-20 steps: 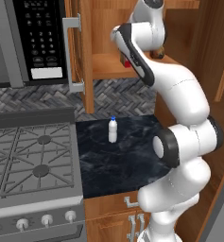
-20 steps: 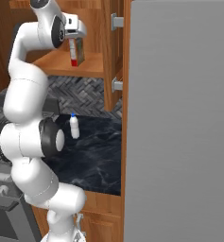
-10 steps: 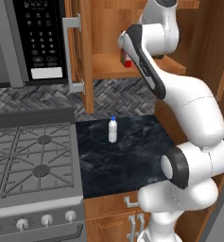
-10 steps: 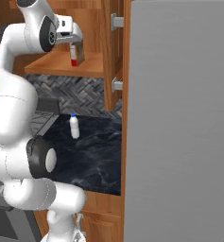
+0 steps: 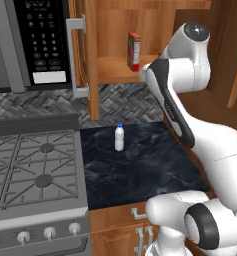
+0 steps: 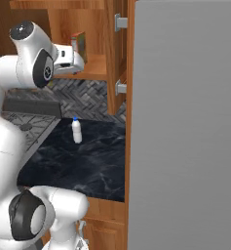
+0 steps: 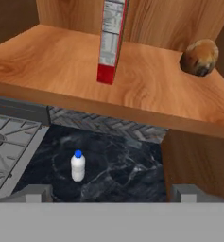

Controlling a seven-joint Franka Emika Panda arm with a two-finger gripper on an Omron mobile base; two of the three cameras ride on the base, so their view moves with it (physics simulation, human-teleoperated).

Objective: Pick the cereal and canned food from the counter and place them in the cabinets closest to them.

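Note:
The cereal [image 7: 111, 42], a slim red box, stands upright on the plank shelf [image 7: 56, 71] of the open wooden cabinet [image 5: 115, 30]; the box also shows as cereal [image 5: 134, 51] and cereal [image 6: 79, 44]. My gripper [image 7: 111, 196] is open and empty, held back from the shelf's front edge and about at its level, apart from the box. From the side the gripper [image 6: 79, 62] hangs in front of the shelf. The dark marbled counter [image 5: 145, 165] lies below. The canned food is out of view.
A small white bottle with a blue cap [image 5: 119, 138] stands on the counter near the stove [image 5: 35, 170]. A brown round lump [image 7: 200, 57] lies at the shelf's right. A microwave [image 5: 40, 40] hangs left; an open cabinet door [image 6: 185, 122] stands close on the right.
The hand has drawn back from the cereal and out of the cabinet. The box stays standing on the shelf, and the arm's elbow has swung lower.

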